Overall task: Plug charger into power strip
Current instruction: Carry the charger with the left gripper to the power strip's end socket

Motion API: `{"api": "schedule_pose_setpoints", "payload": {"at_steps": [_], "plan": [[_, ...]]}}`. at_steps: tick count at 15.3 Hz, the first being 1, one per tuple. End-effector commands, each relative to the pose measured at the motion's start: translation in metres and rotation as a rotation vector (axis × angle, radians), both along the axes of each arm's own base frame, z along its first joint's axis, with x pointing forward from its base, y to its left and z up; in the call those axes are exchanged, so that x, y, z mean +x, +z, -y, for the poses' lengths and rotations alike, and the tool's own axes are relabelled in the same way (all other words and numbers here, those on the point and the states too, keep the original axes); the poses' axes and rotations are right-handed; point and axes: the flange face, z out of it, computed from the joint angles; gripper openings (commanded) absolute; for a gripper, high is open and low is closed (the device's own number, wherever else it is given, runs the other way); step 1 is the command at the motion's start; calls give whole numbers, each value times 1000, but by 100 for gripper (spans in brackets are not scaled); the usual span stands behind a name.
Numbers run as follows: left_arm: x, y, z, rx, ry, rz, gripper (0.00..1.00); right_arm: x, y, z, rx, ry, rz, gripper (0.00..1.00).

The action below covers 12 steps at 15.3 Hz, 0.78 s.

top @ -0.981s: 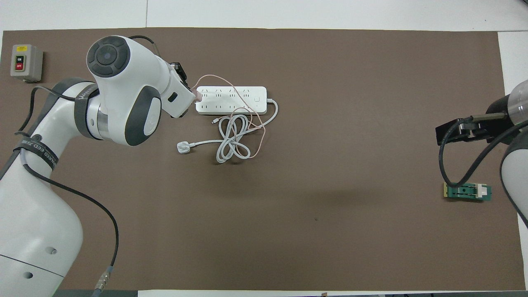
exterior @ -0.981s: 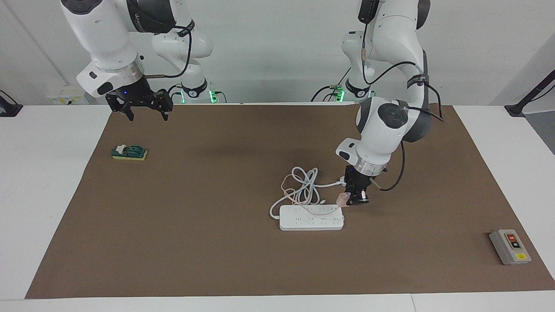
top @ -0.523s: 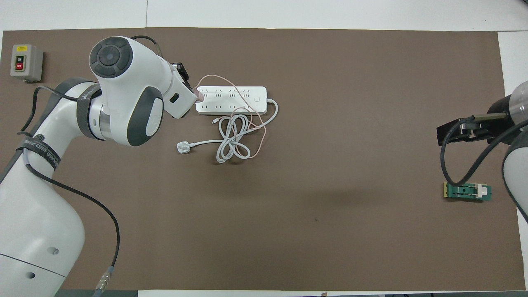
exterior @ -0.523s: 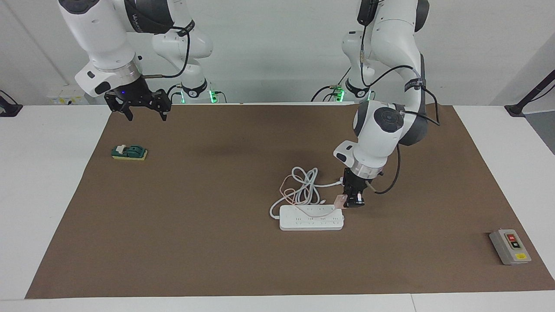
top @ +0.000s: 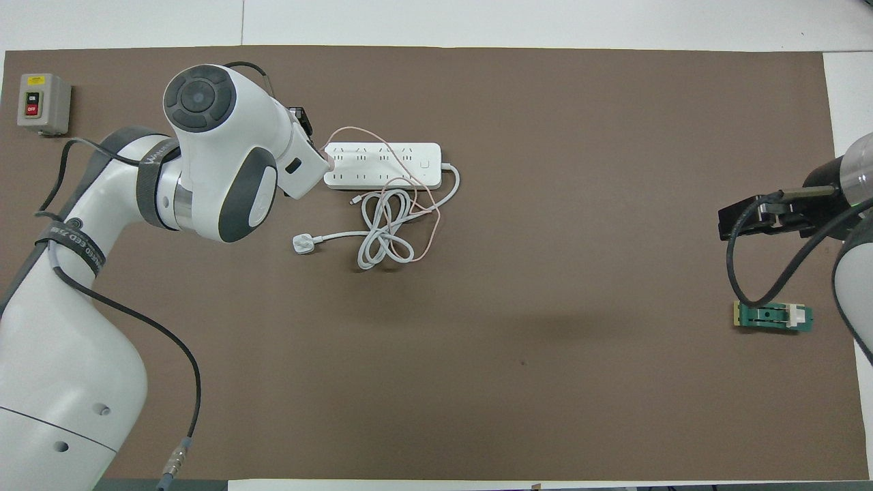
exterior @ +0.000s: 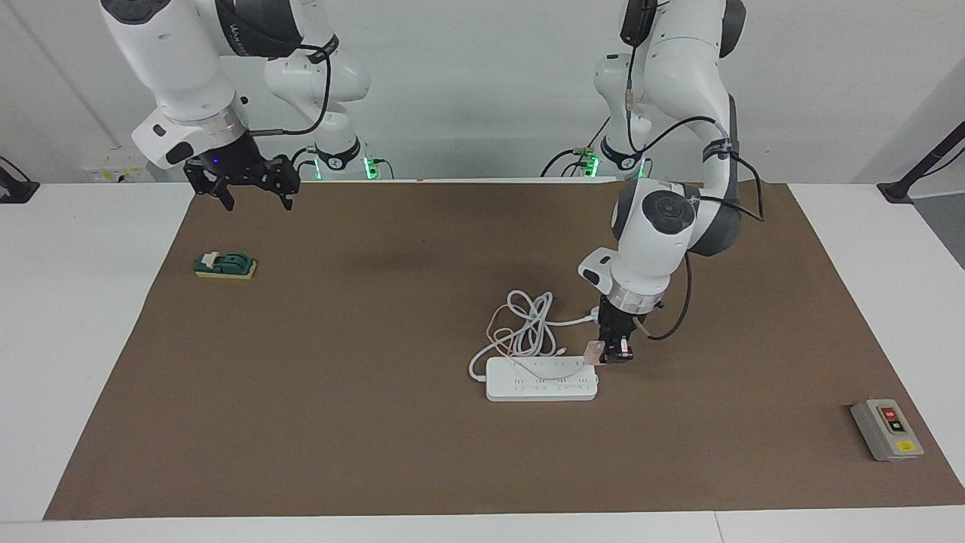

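The power strip (exterior: pixel 541 379) (top: pixel 382 166) lies flat on the brown mat, sockets up. My left gripper (exterior: pixel 614 353) is shut on the charger (exterior: pixel 595 351) (top: pixel 328 160), a small pink cube. It holds the cube just over the strip's end toward the left arm's end of the table, and whether the two touch I cannot tell. The charger's thin pink cable (exterior: pixel 501 332) (top: pixel 430 232) trails across the strip into a loose loop. In the overhead view the left wrist hides the fingers. My right gripper (exterior: pixel 256 202) (top: pixel 743 221) hangs open and holds nothing, waiting over the mat's edge by the right arm's base.
The strip's thick white cord (exterior: pixel 528 320) (top: pixel 382 235) is coiled just nearer the robots, ending in a white plug (top: pixel 303 243). A grey button box (exterior: pixel 886 430) (top: pixel 42 103) sits at the left arm's end. A green-and-yellow block (exterior: pixel 225 265) (top: pixel 773 316) lies below the right gripper.
The left arm has lowered slightly, carrying the charger with it. The right gripper has barely shifted.
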Motion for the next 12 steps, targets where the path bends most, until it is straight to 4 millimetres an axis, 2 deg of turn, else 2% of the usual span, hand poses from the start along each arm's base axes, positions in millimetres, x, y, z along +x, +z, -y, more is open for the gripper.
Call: {"api": "schedule_pose_setpoints", "payload": {"at_steps": [1,12], "plan": [[0,-5,5,12,-20,28,12,-5,1,-1,18,-7,11,100],[-4,-19,9,12,-26,28,13,-5,1,-5,41,-2,12,100]]}}
